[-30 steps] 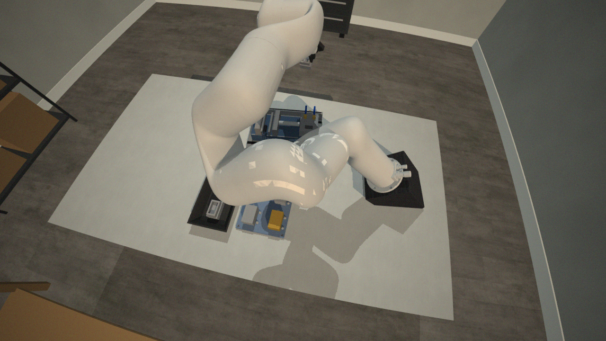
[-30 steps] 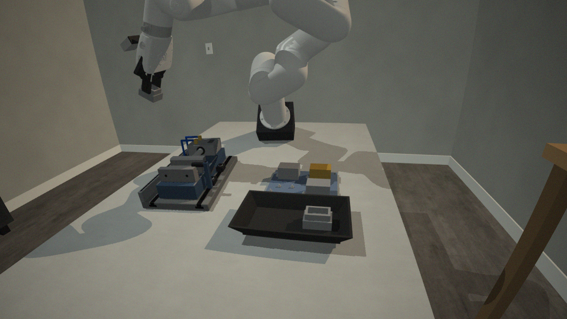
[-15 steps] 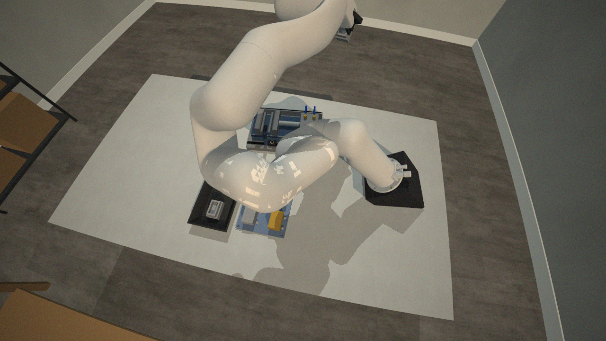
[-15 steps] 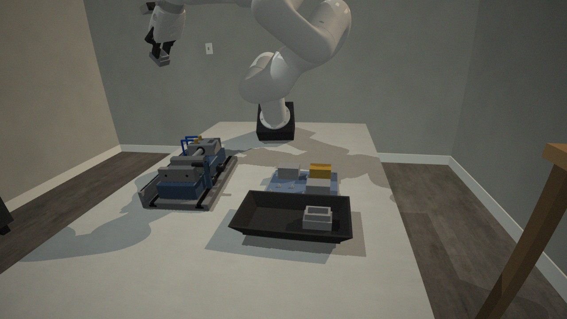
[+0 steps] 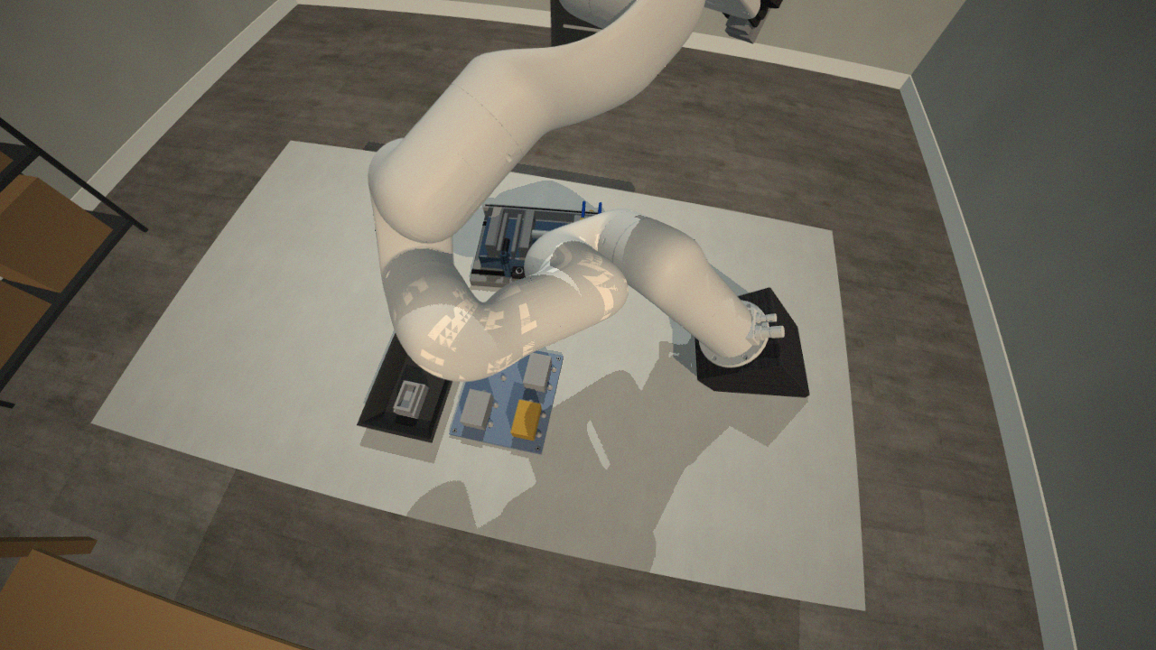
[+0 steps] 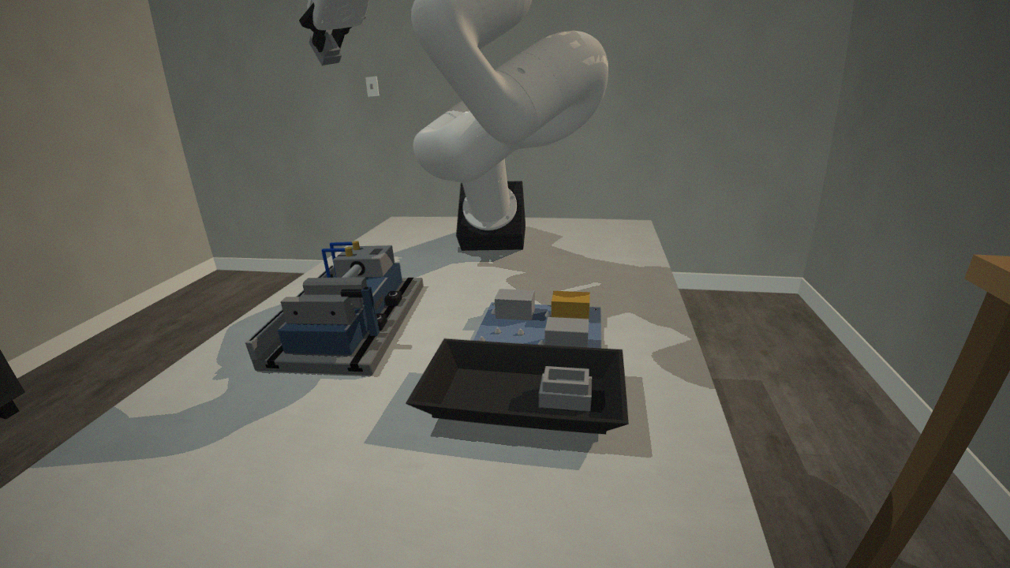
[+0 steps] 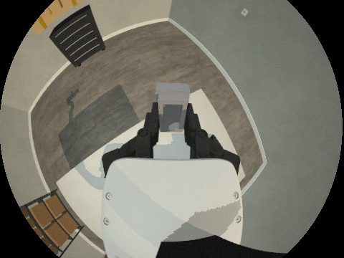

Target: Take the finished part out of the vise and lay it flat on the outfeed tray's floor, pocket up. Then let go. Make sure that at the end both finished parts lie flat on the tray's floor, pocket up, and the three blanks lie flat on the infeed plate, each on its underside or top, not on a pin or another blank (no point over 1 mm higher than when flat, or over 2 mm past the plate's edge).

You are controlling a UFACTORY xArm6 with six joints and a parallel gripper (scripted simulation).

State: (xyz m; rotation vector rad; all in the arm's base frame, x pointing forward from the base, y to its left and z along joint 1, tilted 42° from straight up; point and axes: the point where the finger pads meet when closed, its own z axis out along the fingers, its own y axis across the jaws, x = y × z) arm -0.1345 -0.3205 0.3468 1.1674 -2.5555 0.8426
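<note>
- We see the fingers clenched on the grey finished part [image 7: 172, 100].
- Gripper [image 6: 326, 43] hangs high and off to one side of the vise [image 6: 331, 311], well apart from it.
- Outfeed tray [image 6: 451, 409], beside the vise, carries another grey pocketed block [image 6: 565, 388].

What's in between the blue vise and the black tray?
Nothing stands between the vise and the tray; the exterior view shows only a strip of pale mat there.

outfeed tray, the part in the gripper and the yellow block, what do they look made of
Outfeed tray: matte black, plastic or coated sheet metal by its thin sloped walls; unclear which. Finished part shut in the gripper: flat grey with square edges, probably machined aluminium. Yellow block: dull gold, maybe brass or plastic.
</note>
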